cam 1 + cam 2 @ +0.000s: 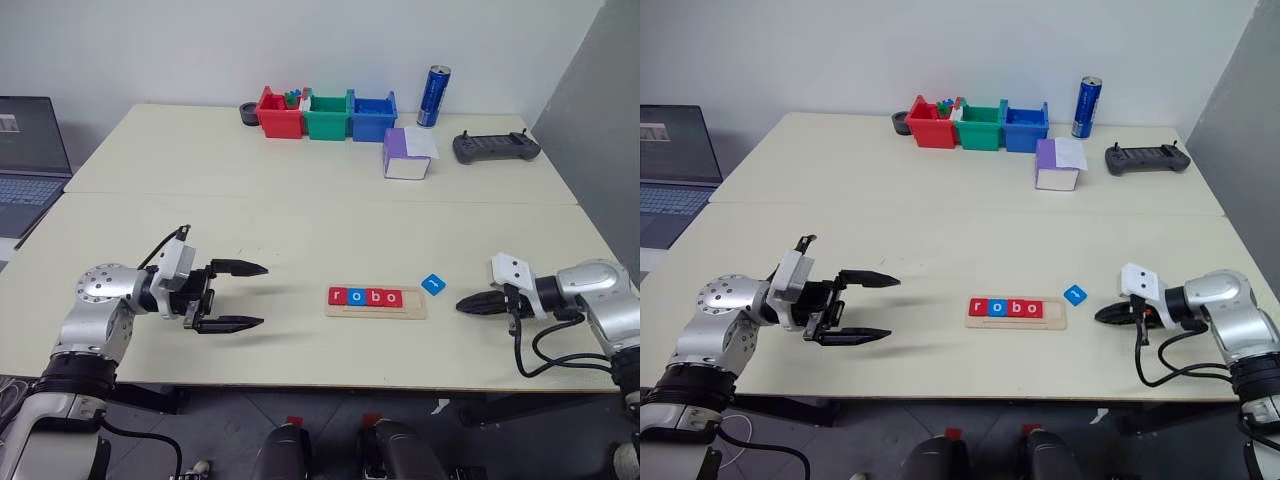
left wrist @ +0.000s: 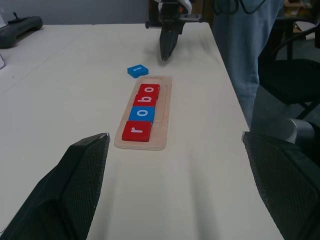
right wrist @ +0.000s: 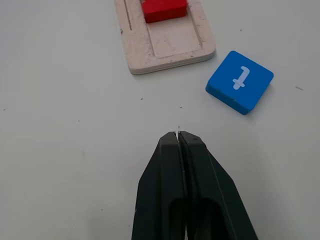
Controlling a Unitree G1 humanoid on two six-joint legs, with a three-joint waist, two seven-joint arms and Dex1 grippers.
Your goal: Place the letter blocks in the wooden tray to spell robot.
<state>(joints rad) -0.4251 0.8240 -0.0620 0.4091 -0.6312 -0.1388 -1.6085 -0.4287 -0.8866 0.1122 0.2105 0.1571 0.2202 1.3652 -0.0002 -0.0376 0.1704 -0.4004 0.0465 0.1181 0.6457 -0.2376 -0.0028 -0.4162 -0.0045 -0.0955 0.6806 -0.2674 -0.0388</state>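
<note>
The wooden tray [image 1: 376, 302] lies near the table's front edge and holds several letter blocks [image 1: 365, 296] reading r, o, b, o in red, blue, red, red. Its right end [image 3: 180, 42] is bare. A blue t block [image 1: 432, 284] lies flat on the table just right of the tray and behind it. My right gripper [image 1: 463, 307] is shut with nothing in it, low over the table to the right of the t block [image 3: 239, 81]. My left gripper [image 1: 252, 295] stands open and empty, well left of the tray.
Red [image 1: 279, 115], green [image 1: 327, 117] and blue [image 1: 372, 117] bins stand at the back, with a blue can [image 1: 433, 96], a white and purple box [image 1: 407, 154] and a black controller [image 1: 495, 147]. A laptop [image 1: 28, 160] sits at the far left. A person [image 2: 245, 45] stands beside the table.
</note>
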